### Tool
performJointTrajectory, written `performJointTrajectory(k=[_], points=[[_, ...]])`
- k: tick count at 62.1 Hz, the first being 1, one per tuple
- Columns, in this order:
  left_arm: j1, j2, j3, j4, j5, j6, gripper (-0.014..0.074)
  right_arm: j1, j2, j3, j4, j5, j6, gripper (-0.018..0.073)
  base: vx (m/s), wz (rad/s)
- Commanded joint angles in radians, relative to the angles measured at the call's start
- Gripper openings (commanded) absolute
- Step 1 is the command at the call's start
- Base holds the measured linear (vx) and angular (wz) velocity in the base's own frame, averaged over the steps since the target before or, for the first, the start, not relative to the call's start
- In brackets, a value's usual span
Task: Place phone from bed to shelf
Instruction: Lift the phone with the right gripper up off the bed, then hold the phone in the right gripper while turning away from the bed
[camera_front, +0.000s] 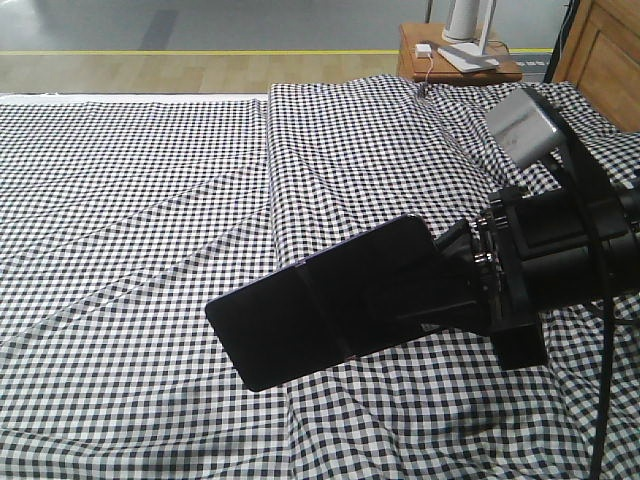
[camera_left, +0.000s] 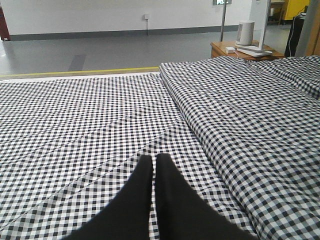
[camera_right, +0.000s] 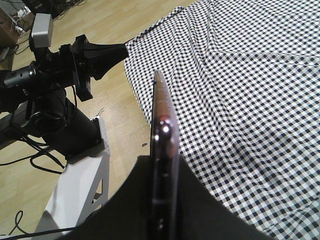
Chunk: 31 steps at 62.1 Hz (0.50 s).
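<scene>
The right pincer (camera_front: 430, 287) is closed tight on the phone (camera_front: 315, 315), gripping it by one short end (the wrist view shows it edge-on, pinched between the two black fingers (camera_right: 200, 215)). The rest of the phone juts out past the fingertips, lifted off the bed (camera_front: 140, 180) below the pincer. The left pincer (camera_left: 154, 167) hangs over the checked cloth, fingers pressed together, holding nothing.

No readable txt or labels anywhere
</scene>
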Motion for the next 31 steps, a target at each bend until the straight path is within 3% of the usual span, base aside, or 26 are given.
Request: performJointTrajectory(k=[1,31], points=[[-0.004,-0.005,0.003,-0.009,-0.074,-0.004,0.0001,-0.002,-0.025,-0.026,0.095,0.071,-0.006,-0.0001,0.00,0.00],[-0.004,-0.005,0.003,-0.009,-0.074,-0.004,0.0001,-0.002,-0.025,-0.026,0.095,0.070,-0.006,-0.0001,0.00,0.00]])
